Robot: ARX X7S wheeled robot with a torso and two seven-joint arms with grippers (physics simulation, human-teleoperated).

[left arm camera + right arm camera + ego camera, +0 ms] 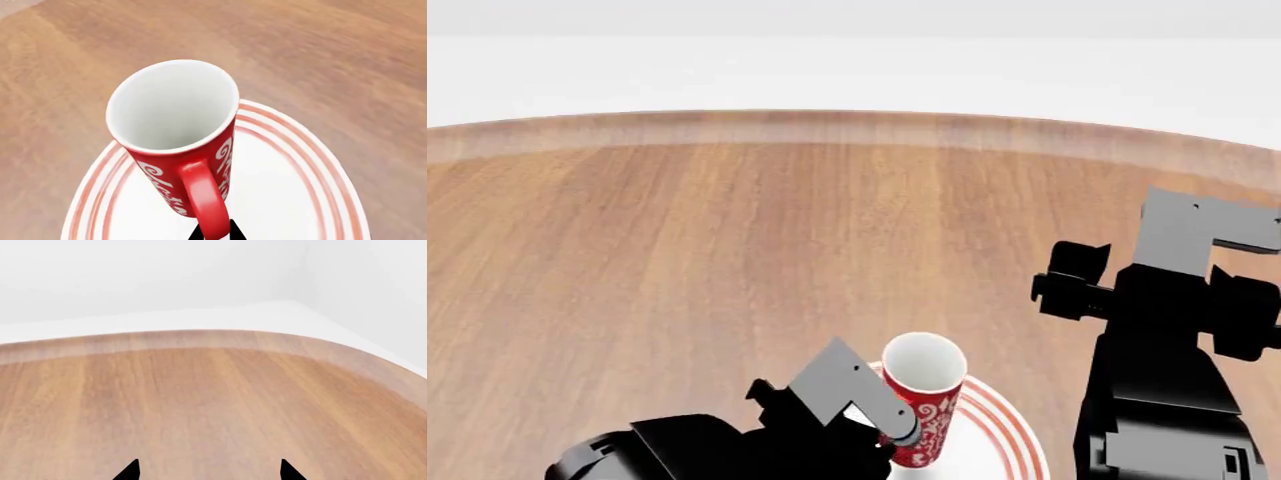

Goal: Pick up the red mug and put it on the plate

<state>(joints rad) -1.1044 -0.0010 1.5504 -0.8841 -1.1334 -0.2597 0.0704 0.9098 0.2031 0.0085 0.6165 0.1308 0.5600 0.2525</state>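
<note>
My left gripper [215, 231] pinches the handle of the red mug [177, 130], which is upright over the plate [293, 190]. My right gripper [208, 471] is spread above the wooden table [200, 400].

You are working in a bare simulated room, closer to a test stage than any lived-in home. A broad wooden table [761, 250] with a rounded edge fills the head view, its grain rendered smooth and even. Beyond it you see only plain white floor and featureless pale walls [167, 275], which meet at a soft corner in the right wrist view. The sole hint of a dining setting is crockery: a red mug [180, 135] with a white pattern, over a white plate [287, 200] ringed in red.
</note>
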